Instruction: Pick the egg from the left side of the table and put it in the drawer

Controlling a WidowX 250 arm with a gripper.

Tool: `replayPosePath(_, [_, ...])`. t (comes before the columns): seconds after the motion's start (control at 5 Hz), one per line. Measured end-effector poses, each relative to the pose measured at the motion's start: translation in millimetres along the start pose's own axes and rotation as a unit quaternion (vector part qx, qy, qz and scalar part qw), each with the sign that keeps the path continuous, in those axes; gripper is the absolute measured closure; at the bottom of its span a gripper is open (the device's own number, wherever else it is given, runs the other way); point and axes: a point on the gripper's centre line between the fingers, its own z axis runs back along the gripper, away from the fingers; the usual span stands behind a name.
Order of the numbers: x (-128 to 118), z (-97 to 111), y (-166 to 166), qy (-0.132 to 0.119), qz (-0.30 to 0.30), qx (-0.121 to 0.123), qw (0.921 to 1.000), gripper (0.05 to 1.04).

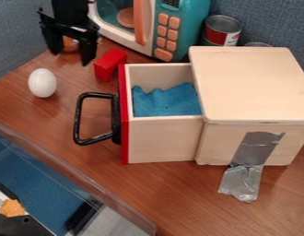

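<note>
Egg [42, 83] upright on the surface [38, 109], far left, a gap between it and the clear bin's rim [63, 172], nearer. Right of it hangs the tool [72, 58], fingers spread. There's room before the black handle [78, 117]. A red block [109, 63] sits by the drawer [164, 140], which stands open from its wooden box [250, 83].

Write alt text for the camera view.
A white egg sits on a brown table, left of a pulled-out wooden drawer with a black handle and blue lining. The robot's open end effector hangs at upper left, near a red block and a teal toy microwave.
</note>
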Motion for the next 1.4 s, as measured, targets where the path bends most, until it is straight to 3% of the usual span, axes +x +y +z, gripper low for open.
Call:
replayPosePath(0.2, [-9, 6, 15, -0.010, 0.053, 0.015, 0.9984, 0.083])
replayPosePath(0.6, [-36, 6, 45, -0.009, 0.216, 0.024, 0.9761, 0.083])
replayPosePath(0.8, [-41, 0, 48, -0.017, 0.246, 0.025, 0.9689, 0.083])
replayPosePath(1.4, [-39, -24, 47, -0.033, 0.282, 0.035, 0.9582, 0.083])
